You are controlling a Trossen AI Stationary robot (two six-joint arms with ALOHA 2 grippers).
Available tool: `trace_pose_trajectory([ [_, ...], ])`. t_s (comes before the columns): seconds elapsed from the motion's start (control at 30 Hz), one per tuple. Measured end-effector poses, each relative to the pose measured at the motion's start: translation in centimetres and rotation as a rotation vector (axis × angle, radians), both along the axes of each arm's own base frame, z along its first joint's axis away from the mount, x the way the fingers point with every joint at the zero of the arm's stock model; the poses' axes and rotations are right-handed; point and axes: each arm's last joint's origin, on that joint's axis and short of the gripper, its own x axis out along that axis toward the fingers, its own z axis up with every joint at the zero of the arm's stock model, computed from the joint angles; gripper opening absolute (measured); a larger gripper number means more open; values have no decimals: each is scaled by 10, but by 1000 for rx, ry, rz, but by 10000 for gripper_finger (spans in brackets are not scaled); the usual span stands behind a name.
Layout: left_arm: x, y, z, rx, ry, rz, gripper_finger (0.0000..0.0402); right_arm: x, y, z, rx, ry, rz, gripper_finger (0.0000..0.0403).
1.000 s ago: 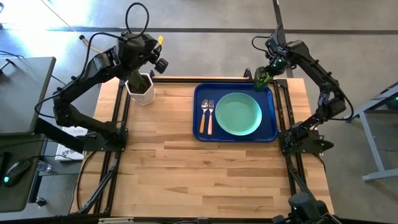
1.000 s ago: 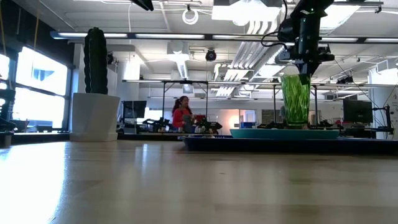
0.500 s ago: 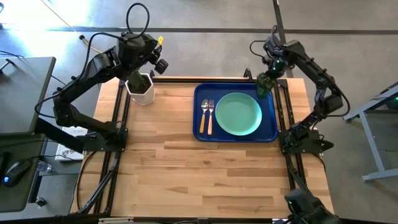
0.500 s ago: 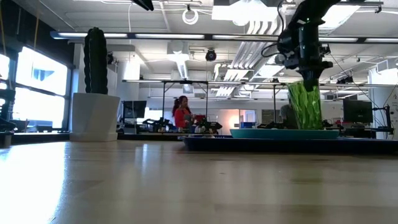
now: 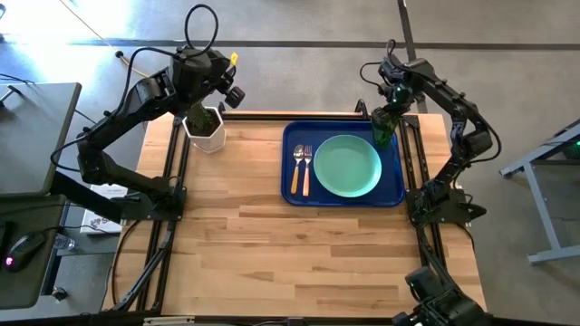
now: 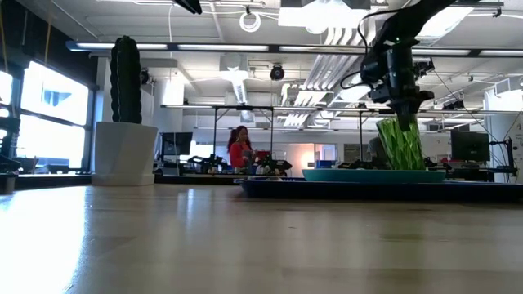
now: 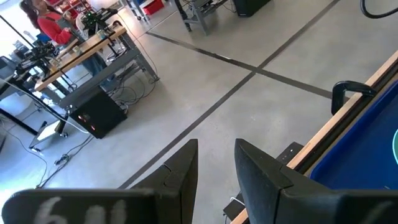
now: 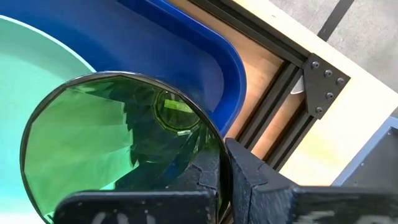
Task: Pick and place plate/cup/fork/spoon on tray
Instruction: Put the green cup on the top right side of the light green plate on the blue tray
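The translucent dark-green cup (image 5: pixel 383 126) is pinched by the rim in the right gripper (image 5: pixel 392 101) – held tilted at the far right corner of the dark-blue rectangular plastic tray (image 5: pixel 393 195), beside the round mint-green plate (image 5: pixel 347 167). The left gripper (image 7: pixel 214 163) – fingers narrowly parted – is parked beyond the table's far left edge.

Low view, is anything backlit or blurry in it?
Low view: the cactus is a dark silhouette beside bright windows, light shines through the cup in the right pincer, and the near table looks soft.
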Motion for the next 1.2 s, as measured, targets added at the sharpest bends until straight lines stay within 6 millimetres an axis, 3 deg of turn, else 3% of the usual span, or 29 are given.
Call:
trace_pose_trajectory([
  [1.2,0,0,0,1,-1,1,97,0,-2,-2,-10,0,-74,14],
])
